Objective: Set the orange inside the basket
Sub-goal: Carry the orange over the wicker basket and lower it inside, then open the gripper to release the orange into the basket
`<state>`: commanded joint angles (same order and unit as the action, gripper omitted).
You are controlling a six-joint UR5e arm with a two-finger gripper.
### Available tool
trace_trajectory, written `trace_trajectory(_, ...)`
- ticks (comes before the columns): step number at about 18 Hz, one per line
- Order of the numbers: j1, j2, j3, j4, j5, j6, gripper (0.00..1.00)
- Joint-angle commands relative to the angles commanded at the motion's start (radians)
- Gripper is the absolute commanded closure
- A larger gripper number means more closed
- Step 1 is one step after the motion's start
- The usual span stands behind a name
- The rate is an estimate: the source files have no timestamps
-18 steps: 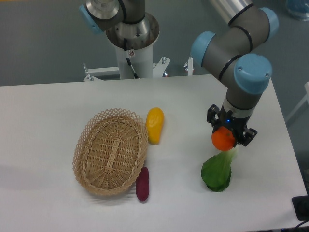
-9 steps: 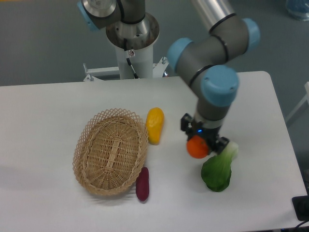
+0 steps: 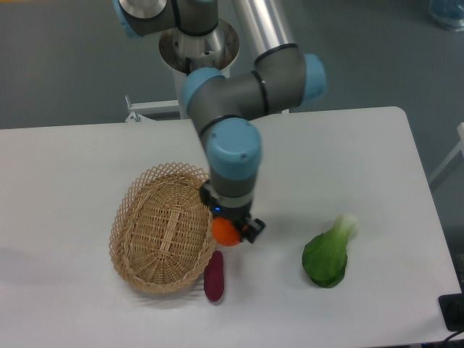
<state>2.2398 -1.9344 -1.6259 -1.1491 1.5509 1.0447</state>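
The orange [image 3: 225, 231] is hanging pinched in the hand [image 3: 229, 229], just over the right rim of the basket [image 3: 164, 226]. The arm is reaching straight down, its wrist apparently hiding the yellow fruit seen earlier. Half a second ago the orange was beside the green vegetable [image 3: 327, 254]; it is now well left. One basket and one purple vegetable [image 3: 214, 275] are lying on the table [image 3: 65, 167].

Views: you have one fixed camera, so nothing is shared between views.
Position: it sits high, across the table [image 3: 87, 152] from the robot's base [image 3: 197, 54].
Facing: it looks steeply down toward that base.
Distance: middling; nearly the whole tabletop fits, its left and near edges cropped.
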Motion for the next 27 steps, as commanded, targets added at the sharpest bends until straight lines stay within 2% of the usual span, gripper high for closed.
trace_trajectory(3, -0.057, 0.0, -0.052, 0.086, 0.003, -0.012, 0.59)
trace_trajectory(9, -0.124, -0.012, -0.088, 0.097, 0.005, -0.078, 0.56)
trace_trajectory(12, -0.135, -0.012, -0.101, 0.104, 0.005, -0.089, 0.55)
trace_trajectory(14, -0.137, -0.011, -0.126, 0.159, 0.003, -0.092, 0.52)
trace_trajectory(17, -0.138, -0.014, -0.15, 0.215, 0.002, -0.101, 0.39)
trace_trajectory(19, -0.137, -0.015, -0.15, 0.223, 0.0, -0.095, 0.28)
trace_trajectory(20, -0.137, -0.015, -0.15, 0.221, 0.002, -0.094, 0.0)
trace_trajectory(25, -0.129, 0.002, -0.163, 0.22, -0.009, -0.104, 0.0)
trace_trajectory(27, -0.097, 0.009, -0.158, 0.22, -0.011, -0.103, 0.0)
